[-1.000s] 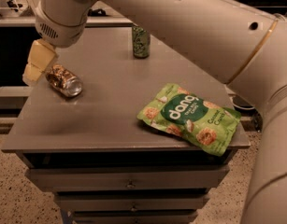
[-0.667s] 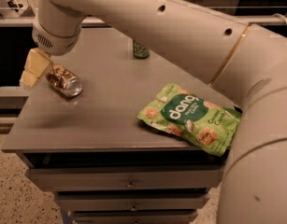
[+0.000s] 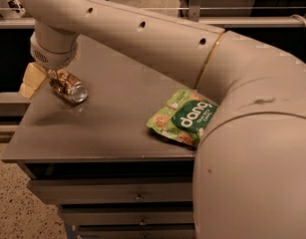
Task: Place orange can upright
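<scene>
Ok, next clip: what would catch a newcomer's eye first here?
The robot's big pale arm sweeps across the whole picture from the right. Near the left edge of the grey table, its open gripper hangs by the orange can tilted on its side, not upright. A bright green snack bag lies flat at the table's right front, partly hidden by the arm.

A green "dang" snack bag (image 3: 185, 118) lies flat on the grey tabletop (image 3: 117, 118), toward its right front, with its right end hidden. Below are drawers (image 3: 117, 193) with small knobs. Speckled floor (image 3: 18, 208) shows at lower left. The gripper (image 3: 49, 79) hangs over the tabletop's left edge.
</scene>
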`<move>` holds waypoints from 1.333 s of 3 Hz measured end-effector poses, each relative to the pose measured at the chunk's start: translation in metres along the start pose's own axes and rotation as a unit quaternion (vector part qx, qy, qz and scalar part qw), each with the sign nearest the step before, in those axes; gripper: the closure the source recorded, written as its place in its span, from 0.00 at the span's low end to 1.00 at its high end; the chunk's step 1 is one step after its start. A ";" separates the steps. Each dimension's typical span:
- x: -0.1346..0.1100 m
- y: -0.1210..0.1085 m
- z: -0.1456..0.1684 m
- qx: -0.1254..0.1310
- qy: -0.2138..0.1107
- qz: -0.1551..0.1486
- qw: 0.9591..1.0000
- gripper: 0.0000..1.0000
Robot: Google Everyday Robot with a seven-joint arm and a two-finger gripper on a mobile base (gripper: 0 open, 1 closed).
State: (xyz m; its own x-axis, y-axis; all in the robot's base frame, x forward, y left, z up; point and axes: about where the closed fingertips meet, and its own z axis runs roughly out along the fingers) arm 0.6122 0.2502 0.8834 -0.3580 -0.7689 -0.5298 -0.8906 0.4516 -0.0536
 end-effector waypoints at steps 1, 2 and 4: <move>-0.003 0.001 0.023 0.005 0.017 0.018 1.000 0.00; 0.001 -0.006 0.044 0.015 0.039 0.038 0.998 0.00; 0.001 -0.030 0.052 0.050 0.053 0.066 0.995 0.40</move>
State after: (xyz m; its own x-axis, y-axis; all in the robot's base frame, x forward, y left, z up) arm 0.6534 0.2597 0.8404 -0.5024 -0.7413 -0.4450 -0.8036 0.5902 -0.0761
